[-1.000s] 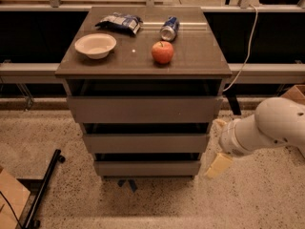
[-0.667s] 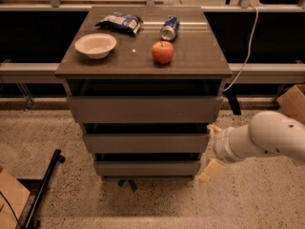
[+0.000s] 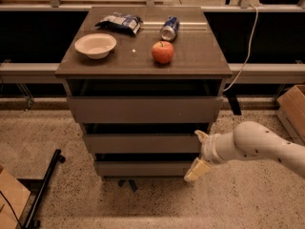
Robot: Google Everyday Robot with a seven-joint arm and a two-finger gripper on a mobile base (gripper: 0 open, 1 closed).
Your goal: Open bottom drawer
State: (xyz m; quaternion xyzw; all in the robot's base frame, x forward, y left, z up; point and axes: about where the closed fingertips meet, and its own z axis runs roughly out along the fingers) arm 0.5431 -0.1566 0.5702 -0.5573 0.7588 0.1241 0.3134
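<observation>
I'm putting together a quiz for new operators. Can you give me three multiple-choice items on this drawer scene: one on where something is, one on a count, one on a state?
1. Where is the gripper relative to the cabinet?
A. Over its top
B. Low, by the right end of the bottom drawer
C. On the floor to its left

2. How many drawer fronts does the cabinet show?
A. Two
B. Four
C. Three

3. How does the can sit?
A. Lying on its side
B. Standing upright
C. Crushed flat

Answers:
1 B: the gripper hangs open beside that drawer's right end, well below the top.
2 C: three grey-brown fronts are stacked one under another.
3 A: the can's round end points toward the camera and its body lies along the surface.
</observation>
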